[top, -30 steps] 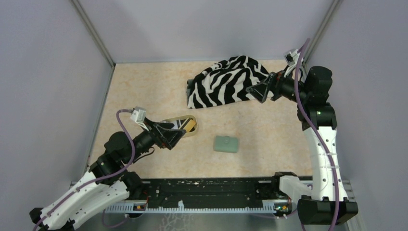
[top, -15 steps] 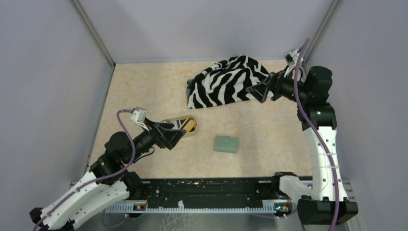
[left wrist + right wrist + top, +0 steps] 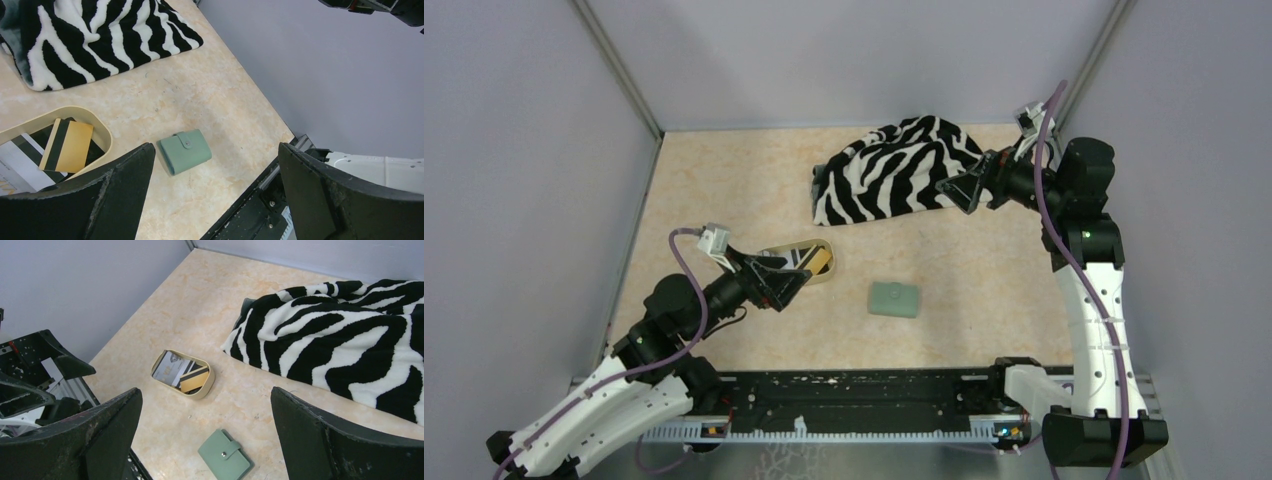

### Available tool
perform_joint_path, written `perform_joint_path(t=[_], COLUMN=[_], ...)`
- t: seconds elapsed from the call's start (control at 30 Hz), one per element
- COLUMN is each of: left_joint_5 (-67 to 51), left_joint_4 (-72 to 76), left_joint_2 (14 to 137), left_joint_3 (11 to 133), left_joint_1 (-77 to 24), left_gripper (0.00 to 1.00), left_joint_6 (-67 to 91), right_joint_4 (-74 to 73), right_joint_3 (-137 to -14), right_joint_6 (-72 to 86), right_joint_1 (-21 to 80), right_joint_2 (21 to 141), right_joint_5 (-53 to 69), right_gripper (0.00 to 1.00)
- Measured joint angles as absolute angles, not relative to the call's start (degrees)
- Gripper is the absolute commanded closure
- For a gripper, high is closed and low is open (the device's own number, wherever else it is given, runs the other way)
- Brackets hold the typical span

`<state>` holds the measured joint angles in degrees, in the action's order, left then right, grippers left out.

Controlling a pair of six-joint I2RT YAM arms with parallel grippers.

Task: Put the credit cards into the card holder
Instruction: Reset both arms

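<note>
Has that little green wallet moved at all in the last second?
No. The card holder lies in the same spot, right of the tan oval tray and apart from it, as a second ago.

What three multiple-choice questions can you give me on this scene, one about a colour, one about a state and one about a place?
1. What colour is the card holder?
A red; B sage green; C black.

2. How is the left end effector?
A open and empty; B shut on a card; C shut on the card holder.

3. Where are the credit cards?
A inside the card holder; B in the tan oval tray; C in the left end effector.

Answers:
1 B: the small folding case is plainly sage green.
2 A: its jaws stand wide apart with nothing between them.
3 B: the cards lie stacked in the tray, while the holder lies apart from it, snapped shut.
</note>
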<state>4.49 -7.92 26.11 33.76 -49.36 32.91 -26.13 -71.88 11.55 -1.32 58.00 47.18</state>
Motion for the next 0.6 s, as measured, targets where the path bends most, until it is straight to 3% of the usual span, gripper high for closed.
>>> perform_joint_path(t=[0.6], left_joint_5=[4.49], left_joint_4=[-7.66], left_joint_2=[26.11], left_joint_3=[33.10], left_joint_1=[-49.36], left_gripper=[0.02], left_joint_6=[33.39], right_joint_4=[-26.13], right_joint_3=[-71.88], right_joint_6=[11.49], right_joint_1=[-1.32], right_joint_2=[58.00], right_joint_5=[47.13], right_gripper=[0.02])
